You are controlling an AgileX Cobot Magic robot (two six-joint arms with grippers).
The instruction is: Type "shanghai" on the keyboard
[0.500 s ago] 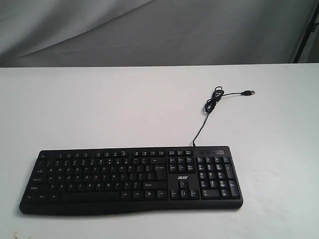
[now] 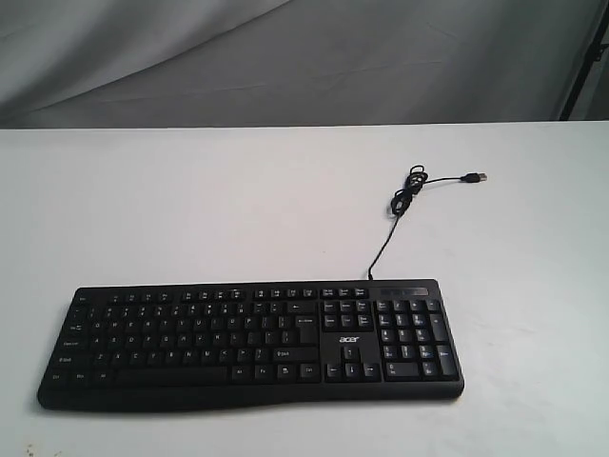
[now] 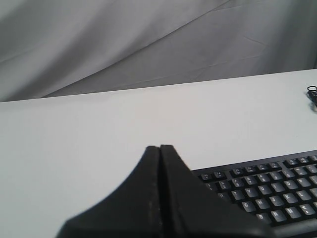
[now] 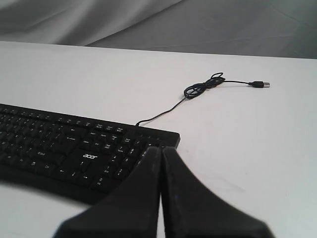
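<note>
The black keyboard (image 2: 249,343) lies flat near the front of the white table, number pad to the right, with a small white "acer" logo. Its thin USB cable (image 2: 407,198) runs back to a loose coil and plug. Neither gripper shows in the exterior view. In the left wrist view my left gripper (image 3: 159,147) is shut with nothing in it, held above the keyboard (image 3: 267,191) at its left end. In the right wrist view my right gripper (image 4: 161,148) is shut and empty, above the number-pad end of the keyboard (image 4: 64,148).
The white table (image 2: 190,209) stretches behind the keyboard to a grey cloth backdrop (image 2: 304,57). The cable's USB plug (image 4: 259,84) lies loose on the table at the back right.
</note>
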